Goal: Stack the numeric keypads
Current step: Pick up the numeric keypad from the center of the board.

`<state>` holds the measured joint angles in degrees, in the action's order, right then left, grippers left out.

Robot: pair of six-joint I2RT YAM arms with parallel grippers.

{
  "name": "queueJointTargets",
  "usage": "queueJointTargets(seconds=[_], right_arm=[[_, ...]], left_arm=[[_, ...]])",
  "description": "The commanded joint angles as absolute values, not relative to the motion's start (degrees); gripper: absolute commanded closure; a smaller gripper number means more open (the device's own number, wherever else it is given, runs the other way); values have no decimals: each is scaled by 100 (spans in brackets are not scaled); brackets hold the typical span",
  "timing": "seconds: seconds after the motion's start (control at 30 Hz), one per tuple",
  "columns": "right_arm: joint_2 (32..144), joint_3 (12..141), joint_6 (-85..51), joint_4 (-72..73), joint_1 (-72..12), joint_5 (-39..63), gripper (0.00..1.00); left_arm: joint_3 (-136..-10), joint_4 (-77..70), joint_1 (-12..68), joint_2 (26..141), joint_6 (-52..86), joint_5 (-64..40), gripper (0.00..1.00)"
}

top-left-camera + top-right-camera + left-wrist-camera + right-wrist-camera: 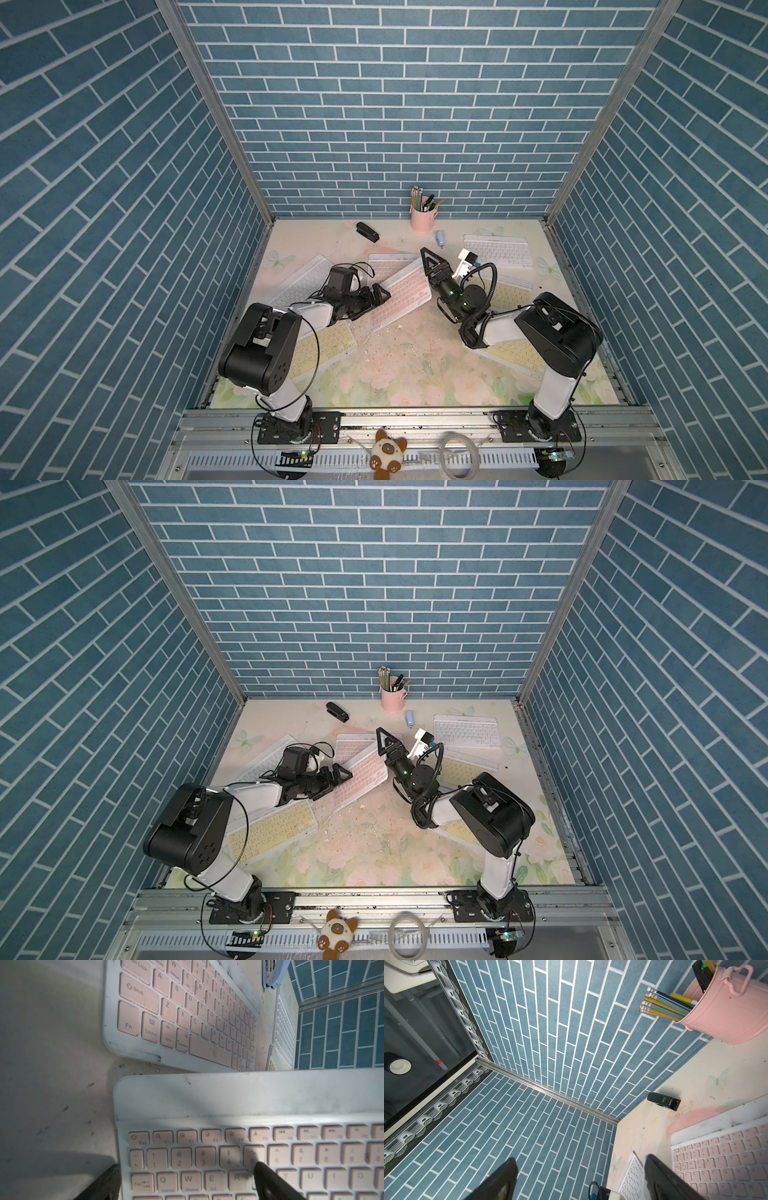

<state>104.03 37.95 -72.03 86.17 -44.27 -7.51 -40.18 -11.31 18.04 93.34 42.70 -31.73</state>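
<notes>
Between spread left jaws: pink keypad (228, 1103) corner.

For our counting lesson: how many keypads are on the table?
7. White keypad back right; white keypad far left; back pink keypad partly covered by centre pink keypad; yellow keypads front left, mid right, front right. Arms may hide others.

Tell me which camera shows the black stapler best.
Right wrist view: the black stapler is largest there, with its printed label visible. In both top views the stapler is only a small dark shape. The left wrist view does not show it.
</notes>
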Motion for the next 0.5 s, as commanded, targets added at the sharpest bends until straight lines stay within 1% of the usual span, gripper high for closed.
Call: queueJointTargets(seconds=[0.0, 0.3, 0.47], right_arm=[[10661, 3848, -7822, 7777, -4856, -272, 4], [10503, 3956, -7783, 7290, -4917, -285, 5], [10094, 3931, -7577, 6420, -4892, -312, 6]], left_arm=[[-4024, -1772, 1986, 9263, 4364, -3946, 0], [-3891, -1760, 1943, 9253, 4331, -3977, 0], [-3881, -1726, 1892, 9223, 4325, -3990, 0]])
